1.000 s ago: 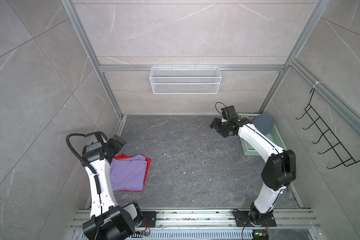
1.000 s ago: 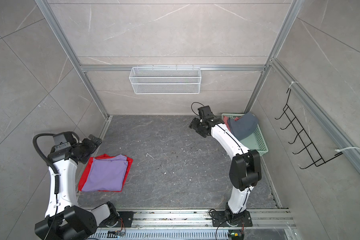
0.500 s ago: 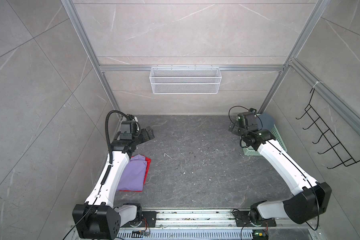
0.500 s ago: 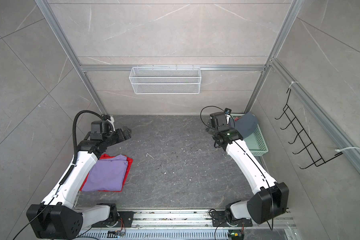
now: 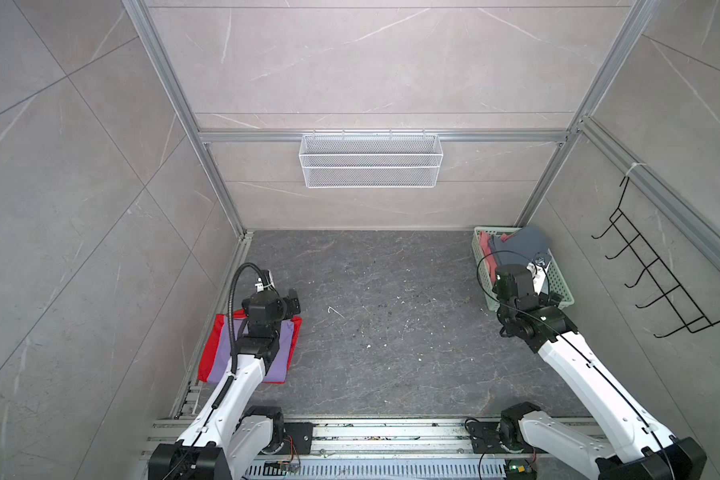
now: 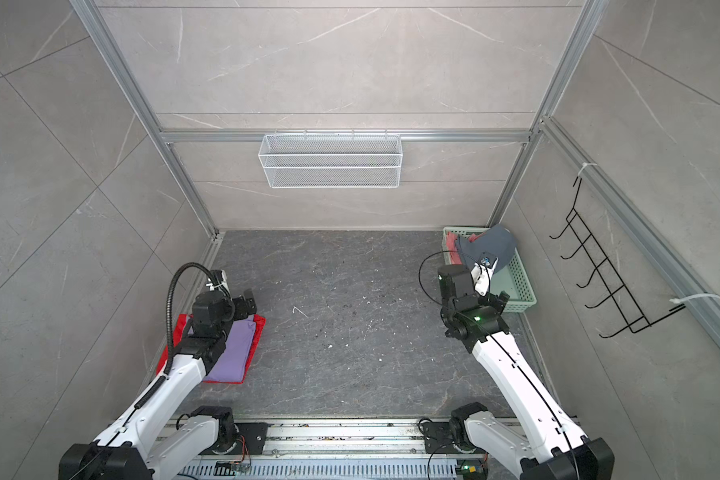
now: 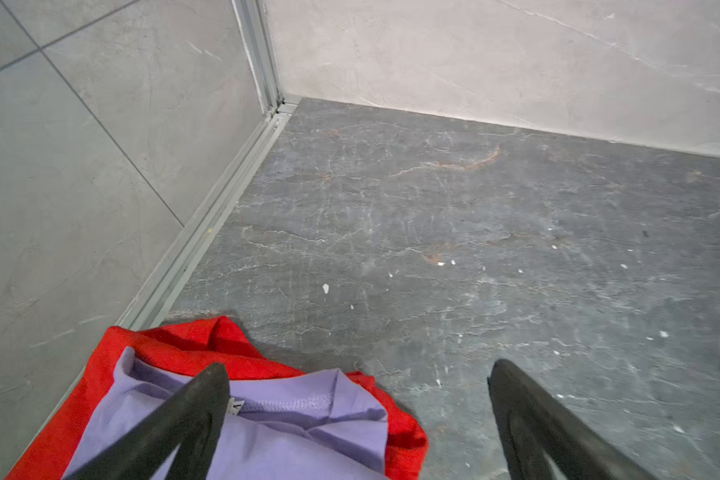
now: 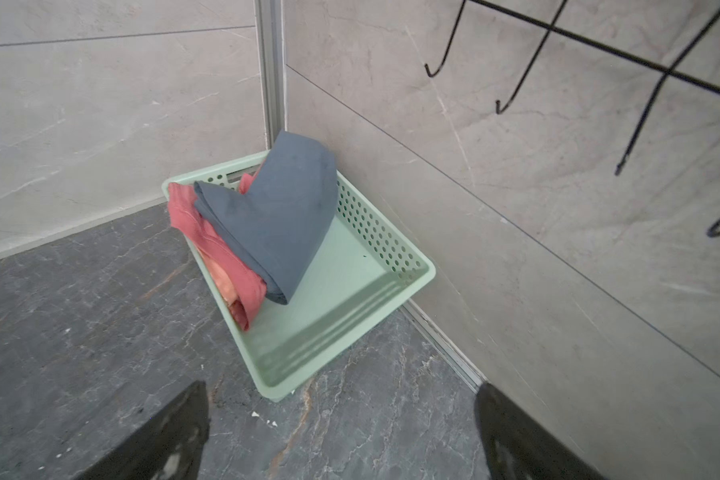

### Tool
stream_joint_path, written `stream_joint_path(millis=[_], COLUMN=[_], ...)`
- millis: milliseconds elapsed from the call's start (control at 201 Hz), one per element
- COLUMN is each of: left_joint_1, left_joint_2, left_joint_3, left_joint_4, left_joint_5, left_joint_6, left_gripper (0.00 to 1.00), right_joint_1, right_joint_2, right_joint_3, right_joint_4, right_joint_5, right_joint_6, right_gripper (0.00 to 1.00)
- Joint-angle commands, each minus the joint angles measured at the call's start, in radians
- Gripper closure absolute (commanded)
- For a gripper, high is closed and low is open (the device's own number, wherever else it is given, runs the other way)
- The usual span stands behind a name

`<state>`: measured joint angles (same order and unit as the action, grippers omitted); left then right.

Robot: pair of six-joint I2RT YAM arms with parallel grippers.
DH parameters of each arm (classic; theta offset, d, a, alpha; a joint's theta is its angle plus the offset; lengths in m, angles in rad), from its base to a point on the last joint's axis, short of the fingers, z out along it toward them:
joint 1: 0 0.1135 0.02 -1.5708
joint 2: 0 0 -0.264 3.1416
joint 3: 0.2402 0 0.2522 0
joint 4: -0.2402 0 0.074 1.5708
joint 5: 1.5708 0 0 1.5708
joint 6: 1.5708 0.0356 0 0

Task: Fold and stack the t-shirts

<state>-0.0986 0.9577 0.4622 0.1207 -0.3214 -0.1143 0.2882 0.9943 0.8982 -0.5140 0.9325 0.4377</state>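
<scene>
Presently we find the right claw (image 8: pixel 341 388) with its fingers wide apart and nothing between them. It is poised near the front end of the mint-green basket (image 8: pixel 427 272), which sits in the far right corner of the bench (image 5: pixel 391 324).

The slate-blue t-shirt (image 8: pixel 275 216) lies ahead of that claw, beyond the bare front half of the basket. It is heaped at the rear end and leans into the corner of the walls. Its folded length runs from that corner back towards the claw, skewed somewhat to the basket's inner side. The salmon-pink t-shirt (image 8: pixel 221 253) lies under and beside it, draped on the inner rim.

We judge that the coming move is a drawing back from the basket towards the front of the bench. It falls to the right arm, since the left is well apart across the bench.

The left claw (image 7: pixel 358 365) likewise stands open and empty. It hovers over the rear edge of the stack, where the lilac t-shirt (image 7: pixel 267 432) lies folded on the red t-shirt (image 7: pixel 184 345).

A second ago the right arm was stretched out, with its claw off the basket's inner side towards the back of the bench. It has since drawn back to the basket's front end. The left arm was then folded up at the left side of the bench. It has since swung out past the stack and come back over it. The stack and the basket's contents lie as they did.
</scene>
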Motion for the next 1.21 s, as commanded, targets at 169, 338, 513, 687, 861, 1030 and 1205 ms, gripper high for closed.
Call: stream_joint_path(millis=[169, 338, 513, 687, 861, 1030, 1205], left_joint_1=[-0.003, -0.002, 0.008, 0.027, 0.110, 0.131, 0.133], left_joint_2=[0.154, 0.303, 0.415, 0.491, 0.543, 0.548, 0.547], left_joint_3=[-0.182, -0.160, -0.139, -0.093, -0.107, -0.117, -0.114], left_joint_4=[0.473, 0.589, 0.698, 0.686, 0.741, 0.764, 0.752], left_joint_5=[-0.145, -0.182, -0.155, -0.091, 0.064, 0.090, 0.094], left_joint_6=[0.013, 0.032, 0.105, 0.109, 0.070, 0.061, 0.056], left_gripper=[0.00, 0.00, 0.00, 0.00, 0.00, 0.00, 0.00], right_joint_1=[-0.004, -0.004, -0.004, -0.003, -0.004, -0.004, -0.004], right_joint_2=[-0.067, -0.085, -0.118, -0.146, -0.109, -0.089, -0.028], right_joint_3=[-0.094, -0.130, -0.235, -0.329, -0.369, -0.397, -0.418], right_joint_4=[-0.057, -0.223, -0.198, -0.017, 0.107, 0.229, 0.368], right_joint_5=[0.060, 0.016, -0.027, -0.035, -0.067, -0.073, -0.094], right_joint_6=[0.162, 0.359, 0.401, 0.270, 0.165, 0.087, -0.011], right_gripper=[0.00, 0.00, 0.00, 0.00, 0.00, 0.00, 0.00])
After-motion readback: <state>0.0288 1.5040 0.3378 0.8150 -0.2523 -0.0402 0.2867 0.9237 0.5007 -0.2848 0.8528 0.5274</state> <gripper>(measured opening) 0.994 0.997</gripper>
